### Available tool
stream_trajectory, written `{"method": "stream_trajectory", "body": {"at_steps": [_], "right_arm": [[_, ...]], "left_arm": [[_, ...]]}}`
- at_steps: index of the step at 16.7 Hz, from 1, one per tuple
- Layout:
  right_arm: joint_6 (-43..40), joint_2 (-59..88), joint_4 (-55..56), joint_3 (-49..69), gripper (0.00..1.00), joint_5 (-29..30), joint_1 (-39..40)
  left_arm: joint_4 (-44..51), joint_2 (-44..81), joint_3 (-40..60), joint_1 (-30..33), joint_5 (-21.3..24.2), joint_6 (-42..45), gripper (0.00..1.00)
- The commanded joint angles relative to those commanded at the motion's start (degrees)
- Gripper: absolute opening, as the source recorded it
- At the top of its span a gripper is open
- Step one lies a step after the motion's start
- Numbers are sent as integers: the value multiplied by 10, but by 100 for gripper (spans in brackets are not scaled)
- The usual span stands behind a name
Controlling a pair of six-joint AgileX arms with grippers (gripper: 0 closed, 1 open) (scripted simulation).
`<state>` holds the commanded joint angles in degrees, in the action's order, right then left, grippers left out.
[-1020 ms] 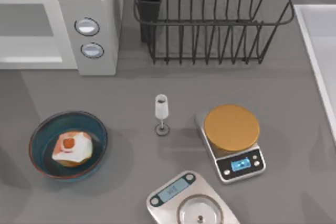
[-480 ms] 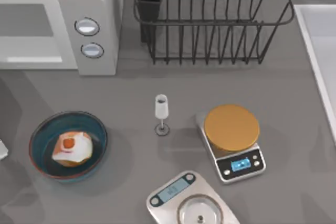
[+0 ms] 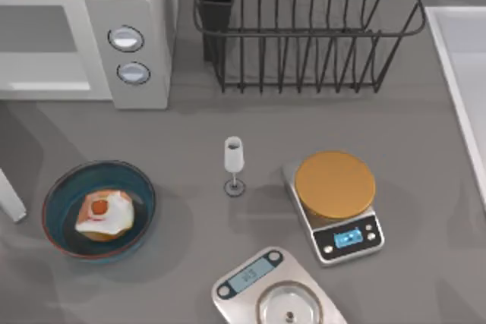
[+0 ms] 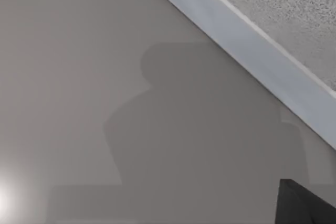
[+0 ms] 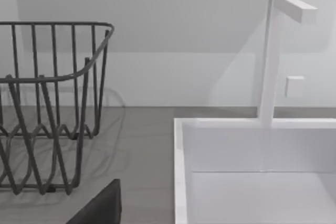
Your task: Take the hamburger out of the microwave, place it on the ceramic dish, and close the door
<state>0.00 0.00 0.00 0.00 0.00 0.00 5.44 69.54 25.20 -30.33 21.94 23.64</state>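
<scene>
Top view: the small round tan-orange hamburger [image 3: 104,216] lies in the deep blue ceramic dish [image 3: 67,187] with the reddish-brown rim, at the table's left, in front of the big white boxy microwave [image 3: 140,36]. That part looks done. The flat white door [image 3: 9,199] now pokes into the left edge much more than half a second ago, so I think it is swinging shut. My left gripper [image 4: 307,205] is right by the door's speckled window; I cannot tell if it is open or closed. My right arm waits by the white sink [image 5: 181,171].
</scene>
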Motion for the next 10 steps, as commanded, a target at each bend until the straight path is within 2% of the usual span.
{"method": "stream_trajectory", "body": {"at_steps": [2,5,10], "right_arm": [[0,0,0,0,100,0,0],[0,0,0,0,100,0,0],[0,0,0,0,100,0,0]], "left_arm": [[1,2,1,-1,1,-1,0],[0,-9,-6,38,-28,-34,0],[-3,-55,-34,200,-129,-144,0]]}}
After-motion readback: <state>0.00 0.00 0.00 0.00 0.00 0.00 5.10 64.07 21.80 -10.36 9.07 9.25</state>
